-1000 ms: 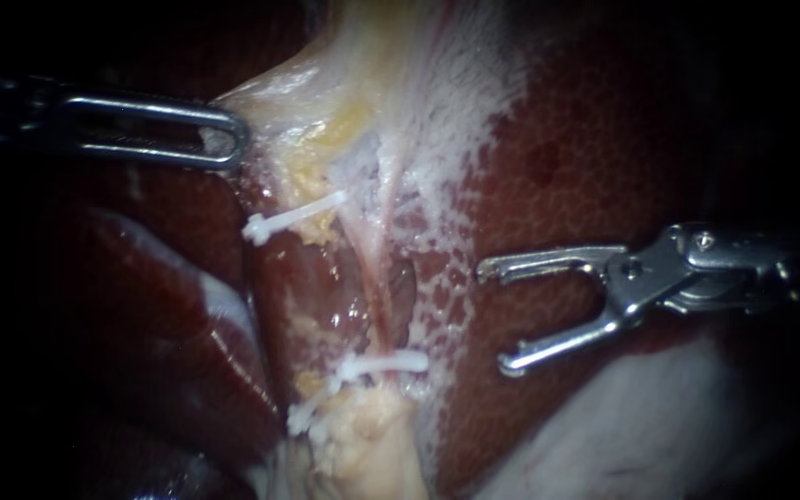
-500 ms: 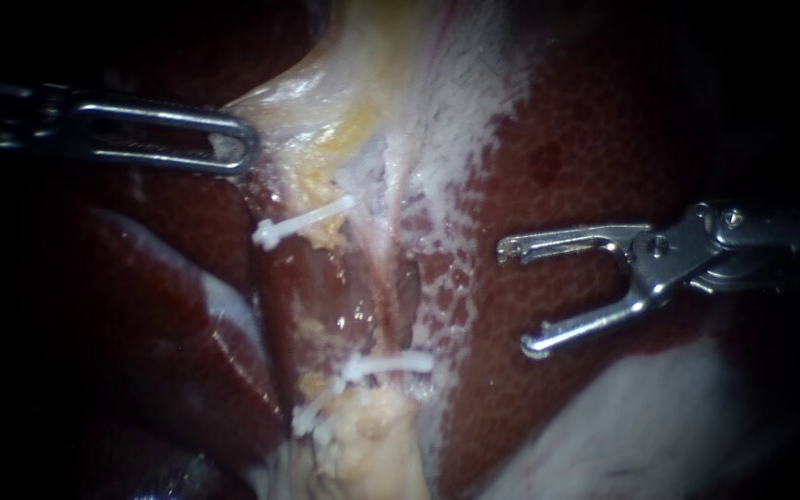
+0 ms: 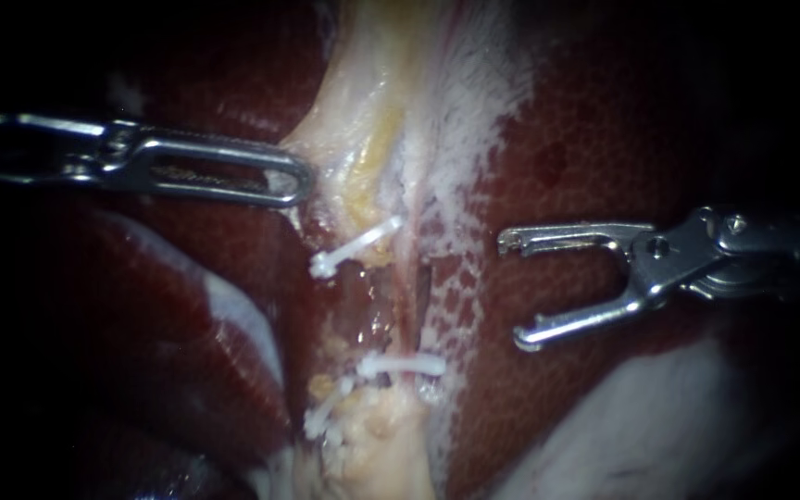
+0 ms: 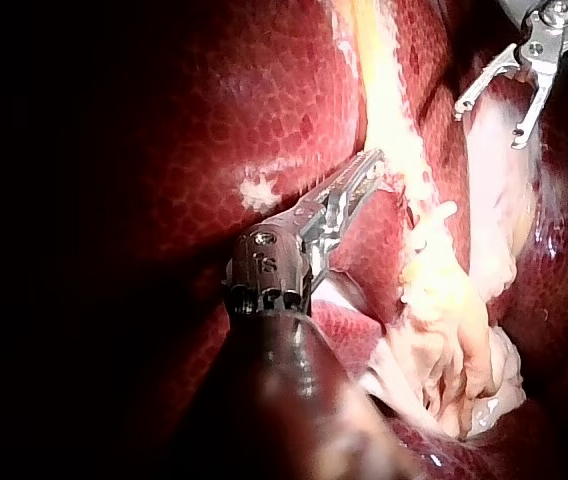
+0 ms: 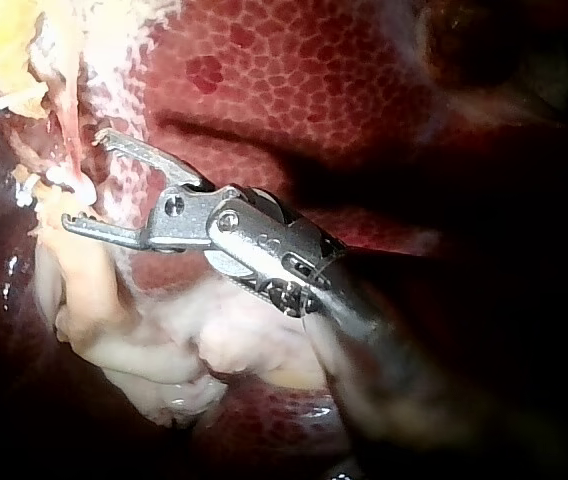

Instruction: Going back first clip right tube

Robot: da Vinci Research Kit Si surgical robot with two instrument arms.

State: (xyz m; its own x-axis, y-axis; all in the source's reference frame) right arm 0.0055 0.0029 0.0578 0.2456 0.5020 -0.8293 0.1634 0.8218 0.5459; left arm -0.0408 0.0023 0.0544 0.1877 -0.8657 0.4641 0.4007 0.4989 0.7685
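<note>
The liver [image 3: 604, 139] is dark red with a fine honeycomb speckle and a lacy white film [image 3: 460, 139] beside the pale yellow tissue [image 3: 372, 111]. The clips [image 3: 356, 248] are white. The left instrument [image 3: 275, 178] and right instrument [image 3: 511, 292] are shiny silver-grey.

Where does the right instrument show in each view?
Endoscope: right instrument, jaws open, over the liver, right of the lower clip.
Left wrist: far ahead of the left instrument, across the yellowish tissue band.
Right wrist: its own, jaws open beside that clip.
Shared landmark: the band.
</note>
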